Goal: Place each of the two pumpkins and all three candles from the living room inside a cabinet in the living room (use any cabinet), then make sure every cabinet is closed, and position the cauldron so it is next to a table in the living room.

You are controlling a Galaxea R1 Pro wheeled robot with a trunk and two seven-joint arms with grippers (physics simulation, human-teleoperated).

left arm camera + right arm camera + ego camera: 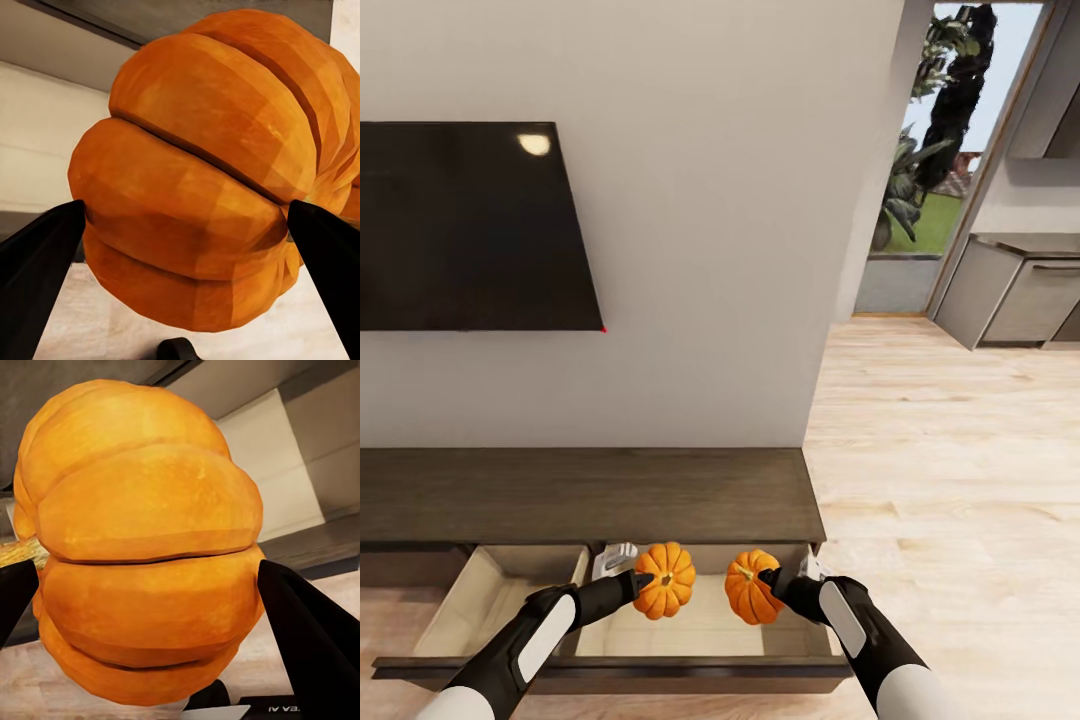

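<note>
**Two pumpkins held over the open cabinet drawer**

Pale wall, a black wall TV (470, 225) and light plank floor (950, 470) framed the scene in the head view, with the low dark brown cabinet (590, 492) running along the wall's foot. Its drawer (610, 672) stood pulled out, showing a pale wood interior. Both arms reached forward and inward from the lower corners, forearms angled toward each other. The left gripper (643, 580) was closed on the left pumpkin (665, 580); the right gripper (765, 577) was closed on the right pumpkin (750, 587). Both pumpkins hung above the drawer's open interior, near each other but apart; whether either touched the drawer floor could not be told.

The left wrist view showed what the head view could not: the dark fingertips (37, 270) pressed against opposite flanks of the ribbed left pumpkin (202, 165), with pale drawer wood behind. The right wrist view likewise showed the right pumpkin (142, 540) clamped between dark fingertips (307, 637). Only the head view gave the doorway at right, with greenery (930, 150) and grey kitchen units (1020, 290) beyond.
</note>
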